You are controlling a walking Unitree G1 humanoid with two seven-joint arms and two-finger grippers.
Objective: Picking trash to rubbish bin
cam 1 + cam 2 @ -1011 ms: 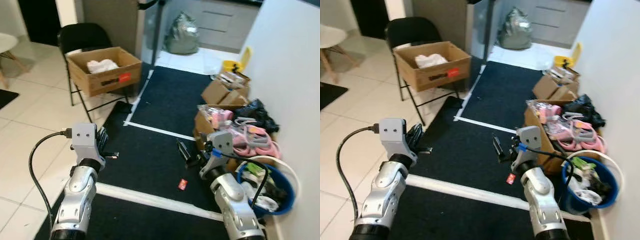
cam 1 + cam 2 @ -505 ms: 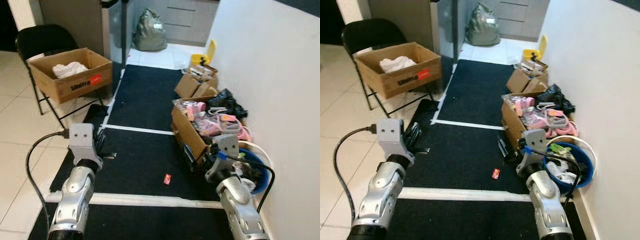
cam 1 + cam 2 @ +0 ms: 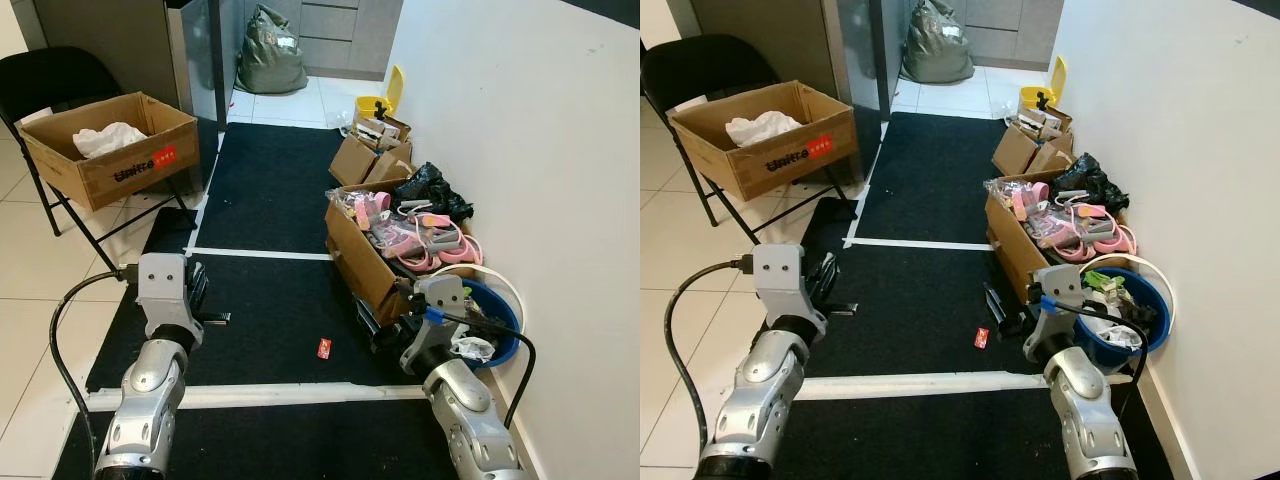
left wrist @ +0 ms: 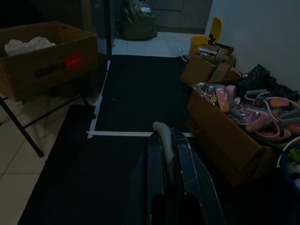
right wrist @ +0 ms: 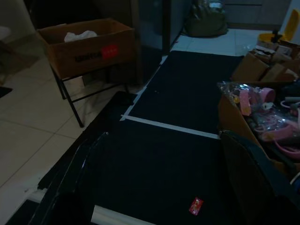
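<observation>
Standing on the black mat (image 3: 280,190), we judge the task barely begun: the red wrapper (image 3: 324,347) lies loose there, well away from the blue bin (image 3: 505,335). Our right gripper (image 5: 159,187) is spread wide and empty; our left gripper (image 4: 168,154) is closed on nothing. Red-label writing on the cardboard box (image 3: 105,150) is unreadable.

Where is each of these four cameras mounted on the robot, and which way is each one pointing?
Left eye, right eye: on the head, looking forward and down at the black mat; both silver arms show, left tool and right tool.
Left wrist: along its shut black fingers, toward the box of pink items.
Right wrist: between its spread fingers, down at the red wrapper.
Shared: the cardboard box on the chair appears in all four.
</observation>
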